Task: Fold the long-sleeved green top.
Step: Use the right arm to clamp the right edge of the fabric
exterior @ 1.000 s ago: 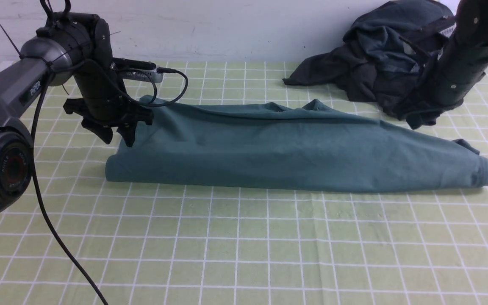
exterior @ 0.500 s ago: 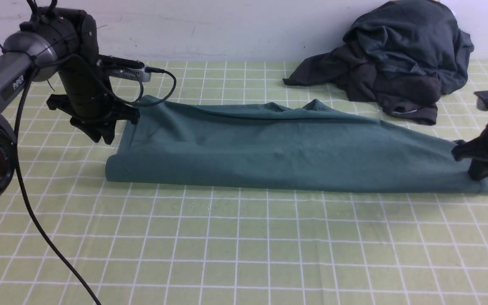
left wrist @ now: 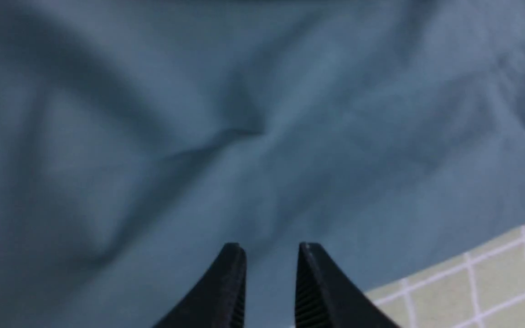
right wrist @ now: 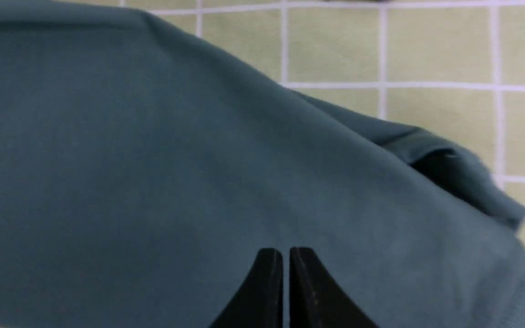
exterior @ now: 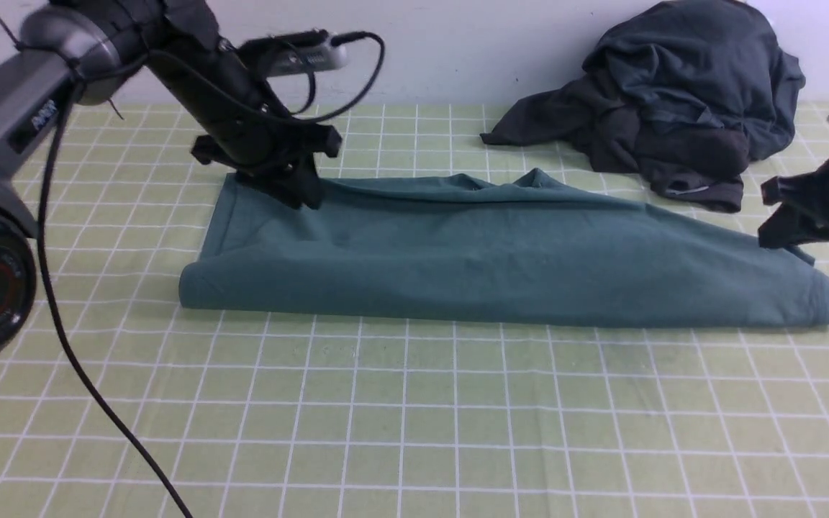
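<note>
The green long-sleeved top (exterior: 494, 259) lies folded into a long band across the checked table, its folded edge toward me. My left gripper (exterior: 306, 198) is raised above the band's far edge, near its left end. In the left wrist view the left gripper (left wrist: 269, 248) has its jaws a little apart, and wrinkled green cloth (left wrist: 290, 114) shows through the gap. My right gripper (exterior: 774, 241) is at the band's right end, by the far edge. In the right wrist view the right gripper (right wrist: 286, 250) has its jaws together over flat cloth (right wrist: 153, 159), with no fold seen pinched.
A heap of dark charcoal and slate-blue garments (exterior: 673, 108) lies at the back right against the wall. The pale green checked tablecloth (exterior: 414, 403) stretches in front of the top. The left arm's black cable (exterior: 76, 374) hangs over the front left.
My left gripper has swung from the top's left edge rightward to its far edge, and its jaws have narrowed. The right gripper came down to the right end, shut, then rose slightly.
</note>
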`<state>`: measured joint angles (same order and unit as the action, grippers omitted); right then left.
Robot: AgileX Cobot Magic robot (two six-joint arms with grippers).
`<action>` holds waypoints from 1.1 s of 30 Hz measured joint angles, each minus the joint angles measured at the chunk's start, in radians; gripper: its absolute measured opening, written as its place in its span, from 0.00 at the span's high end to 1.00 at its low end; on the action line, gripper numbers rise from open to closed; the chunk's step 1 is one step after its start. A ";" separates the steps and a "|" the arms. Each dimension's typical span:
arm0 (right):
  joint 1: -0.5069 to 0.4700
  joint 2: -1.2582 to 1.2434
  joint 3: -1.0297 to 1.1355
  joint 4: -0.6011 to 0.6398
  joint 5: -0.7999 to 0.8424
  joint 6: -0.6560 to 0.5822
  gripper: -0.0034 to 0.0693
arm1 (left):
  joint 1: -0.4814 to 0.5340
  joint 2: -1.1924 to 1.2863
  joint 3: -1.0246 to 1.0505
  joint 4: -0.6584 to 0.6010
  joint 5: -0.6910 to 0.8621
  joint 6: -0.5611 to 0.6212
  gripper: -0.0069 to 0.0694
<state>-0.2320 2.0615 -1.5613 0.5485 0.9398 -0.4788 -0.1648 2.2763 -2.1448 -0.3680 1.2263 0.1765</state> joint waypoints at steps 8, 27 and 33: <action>0.000 0.113 0.000 -0.060 -0.005 -0.017 0.93 | 0.000 0.144 0.002 0.099 -0.016 -0.027 0.71; -0.019 0.017 0.006 -0.180 0.000 0.075 0.93 | 0.189 -0.020 0.010 0.246 0.004 -0.082 0.71; -0.020 -0.096 0.004 -0.264 0.011 0.123 0.80 | 0.188 -0.284 0.010 0.144 0.007 0.002 0.71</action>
<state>-0.2519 1.9654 -1.5577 0.2847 0.9504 -0.3559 0.0235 1.9924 -2.1353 -0.2243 1.2330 0.1790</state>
